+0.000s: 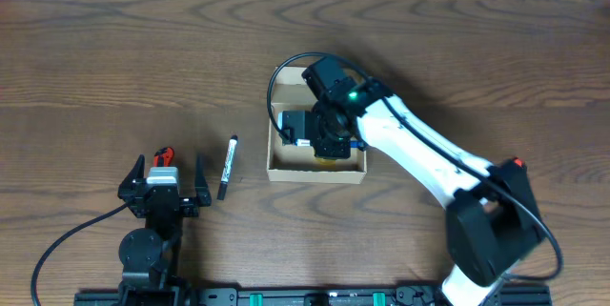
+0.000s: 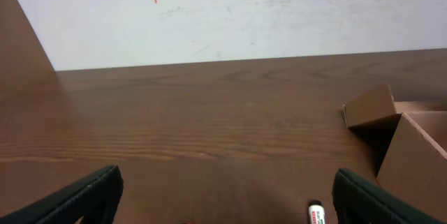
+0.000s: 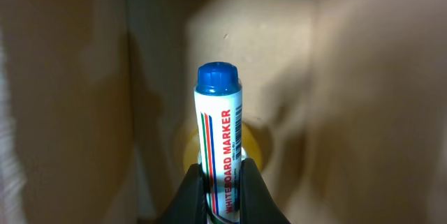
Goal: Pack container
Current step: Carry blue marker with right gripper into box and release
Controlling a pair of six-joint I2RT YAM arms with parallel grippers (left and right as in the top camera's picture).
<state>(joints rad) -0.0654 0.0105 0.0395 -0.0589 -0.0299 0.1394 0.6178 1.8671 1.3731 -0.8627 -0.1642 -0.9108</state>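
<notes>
The tan cardboard container (image 1: 315,171) sits open at the table's middle, its flap lid (image 1: 291,70) folded back. My right gripper (image 3: 223,185) is down inside it, shut on a blue-capped whiteboard marker (image 3: 221,133). A yellow tape roll (image 3: 255,147) lies on the box floor under the marker; it also shows in the overhead view (image 1: 333,153). A black-capped marker (image 1: 228,166) lies on the table left of the box, and its tip shows in the left wrist view (image 2: 317,213). My left gripper (image 1: 163,187) is open and empty near the front left edge.
A small red and black object (image 1: 165,157) lies just beyond my left gripper. The box's corner and flap (image 2: 412,137) stand at the right of the left wrist view. A pale wall (image 2: 230,15) bounds the table's far edge.
</notes>
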